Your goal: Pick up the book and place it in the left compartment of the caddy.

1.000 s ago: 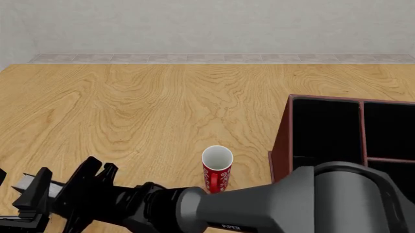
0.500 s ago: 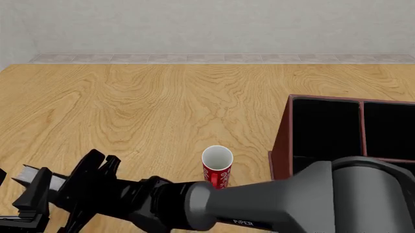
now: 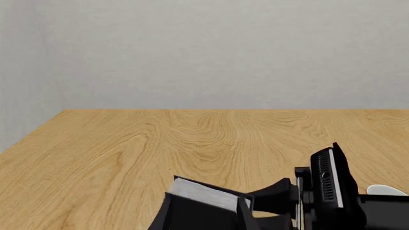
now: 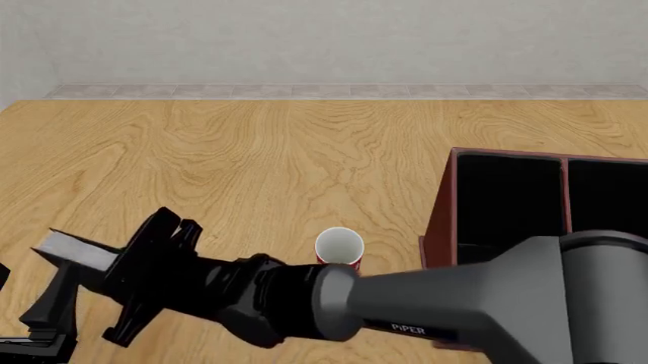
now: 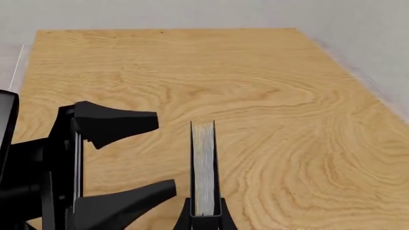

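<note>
The book (image 4: 78, 252), black with a white-grey page edge, is held above the table at the near left. My right gripper (image 4: 103, 279) has reached across from the right and is shut on it. In the right wrist view the book (image 5: 203, 170) stands edge-on between the right gripper's fingers. My left gripper (image 4: 42, 320) sits low beside the book, its jaws spread and empty (image 5: 163, 153). The caddy (image 4: 438, 227) stands at the right, its left compartment (image 4: 506, 205) black-lined and open. The book also shows in the left wrist view (image 3: 206, 194).
A red-and-white mug (image 4: 339, 250) stands upright between the book and the caddy, partly hidden by my right arm (image 4: 435, 311). The caddy's smaller sections (image 4: 608, 205) lie further right. A wall bounds the table's far side.
My right gripper has lifted the book upward and a little to the right, away from the left gripper. The left gripper has stayed in place.
</note>
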Robot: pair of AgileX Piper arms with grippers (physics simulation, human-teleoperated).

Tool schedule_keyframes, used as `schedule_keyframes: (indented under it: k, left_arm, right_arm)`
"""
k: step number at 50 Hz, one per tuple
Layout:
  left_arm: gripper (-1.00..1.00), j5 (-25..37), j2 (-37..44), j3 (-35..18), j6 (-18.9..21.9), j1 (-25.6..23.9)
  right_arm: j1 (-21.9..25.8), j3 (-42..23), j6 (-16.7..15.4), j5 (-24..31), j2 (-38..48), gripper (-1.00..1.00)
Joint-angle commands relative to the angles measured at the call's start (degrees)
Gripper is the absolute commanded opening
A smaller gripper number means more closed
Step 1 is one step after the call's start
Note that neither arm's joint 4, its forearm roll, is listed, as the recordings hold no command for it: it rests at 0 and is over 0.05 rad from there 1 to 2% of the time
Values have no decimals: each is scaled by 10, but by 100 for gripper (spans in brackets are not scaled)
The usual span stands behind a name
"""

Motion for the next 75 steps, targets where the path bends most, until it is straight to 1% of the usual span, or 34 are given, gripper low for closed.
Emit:
schedule_keyframes:
  k: [1,21,35,42,47,53,56,59,62,64,66,75]
  left_arm:
    - [100,0,0,0,0,0]
    - [100,0,0,0,0,0]
    - [100,0,0,0,0,0]
    - [100,0,0,0,0,0]
    - [100,0,0,0,0,0]
    - [100,0,0,0,0,0]
    - [100,0,0,0,0,0]
    - [100,0,0,0,0,0]
    - [100,0,0,0,0,0]
    - [100,0,0,0,0,0]
    - [100,0,0,0,0,0]
    - [100,0,0,0,0,0]
  right_arm:
    - [-14,-1,4,-1,-19,-100]
    - [-63,23,1,-16,-45,-100]
    - [-89,42,-4,-25,-68,-100]
    - [-100,67,-7,-31,-107,-100]
    - [-107,77,-8,-36,-118,-100]
    - [-123,90,-8,-43,-132,-100]
    - [-142,104,-6,-51,-149,-100]
    - [-143,108,-6,-50,-155,-100]
    - [-153,117,-3,-52,-170,-100]
    - [-158,126,-13,-58,-181,-100]
    - [-163,131,-6,-53,-195,-100]
    - [-188,146,-5,-49,-233,-100]
